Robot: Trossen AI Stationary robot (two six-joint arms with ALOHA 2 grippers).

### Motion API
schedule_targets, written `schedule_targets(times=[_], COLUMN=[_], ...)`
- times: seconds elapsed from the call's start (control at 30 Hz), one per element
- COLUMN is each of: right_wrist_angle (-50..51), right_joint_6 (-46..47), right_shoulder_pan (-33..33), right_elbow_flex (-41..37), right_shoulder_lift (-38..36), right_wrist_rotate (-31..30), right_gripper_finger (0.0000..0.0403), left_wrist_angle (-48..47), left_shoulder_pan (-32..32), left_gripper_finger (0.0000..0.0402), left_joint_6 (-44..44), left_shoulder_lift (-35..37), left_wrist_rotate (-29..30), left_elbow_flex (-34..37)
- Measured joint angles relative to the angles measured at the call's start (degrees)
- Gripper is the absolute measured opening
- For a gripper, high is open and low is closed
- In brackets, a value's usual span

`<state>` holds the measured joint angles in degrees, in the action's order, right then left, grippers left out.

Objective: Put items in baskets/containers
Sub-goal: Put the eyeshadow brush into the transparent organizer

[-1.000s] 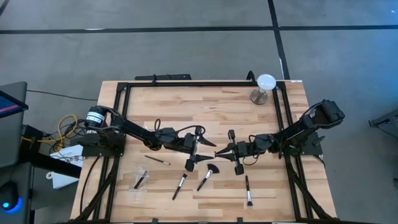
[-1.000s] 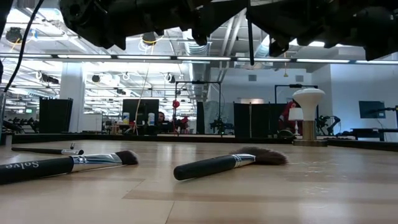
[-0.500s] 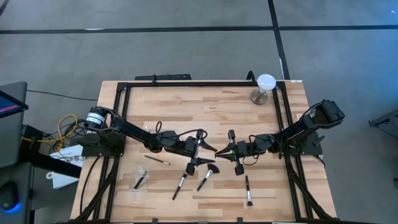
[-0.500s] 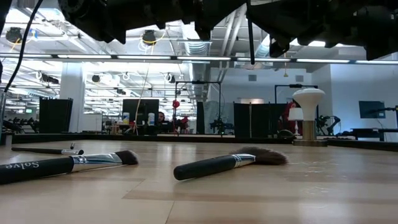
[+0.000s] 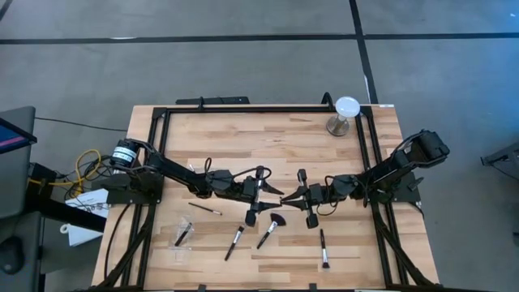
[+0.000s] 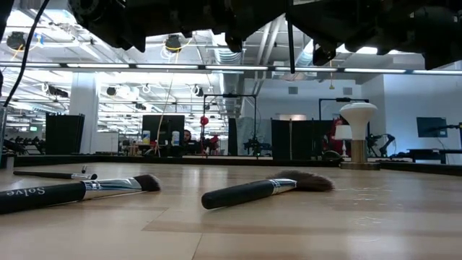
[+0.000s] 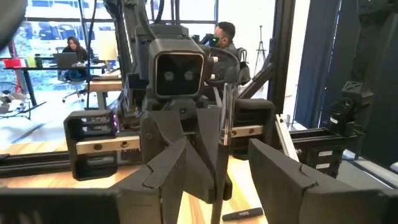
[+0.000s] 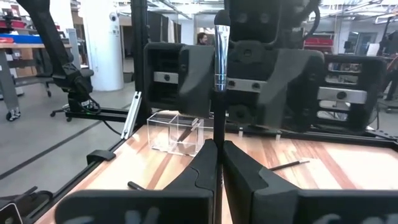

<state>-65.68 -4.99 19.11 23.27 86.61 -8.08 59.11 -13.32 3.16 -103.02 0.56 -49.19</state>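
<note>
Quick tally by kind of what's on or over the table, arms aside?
Loose makeup brushes on the table: 4
Brush in tray: 1
Held brush, in the right gripper jaws: 1
Clear tray: 1
White disc on stand: 1
Total: 8

In the low view both arms are cut off by the top edge, and the clear tray (image 5: 180, 242) doesn't show at all.

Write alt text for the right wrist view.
The right gripper is shut on a slim makeup brush held upright, bristles up, directly facing the left gripper close ahead. Behind it, a clear plastic tray stands on the wooden table with one brush inside.
</note>
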Motion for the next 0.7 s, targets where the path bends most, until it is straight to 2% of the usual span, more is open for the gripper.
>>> schedule_targets(times=[0.5, 0.7], right_wrist_angle=[0.03, 0.03], right_joint_6=[0.04, 0.04], right_shoulder_pan=[0.0, 0.0], right_elbow_flex=[0.0, 0.0], right_shoulder_lift=[0.0, 0.0], right_wrist_rotate=[0.01, 0.02], right_gripper_finger=[0.0008, 0.0008], left_wrist_angle=[0.41, 0.49], left_shoulder_pan=[-0.11, -0.07], left_gripper_finger=[0.0102, 0.009], left_joint_6=[-0.39, -0.63], left_shoulder_lift=[0.0, 0.0], left_wrist_rotate=[-0.11, -0.12], left_elbow_flex=[0.0, -0.04])
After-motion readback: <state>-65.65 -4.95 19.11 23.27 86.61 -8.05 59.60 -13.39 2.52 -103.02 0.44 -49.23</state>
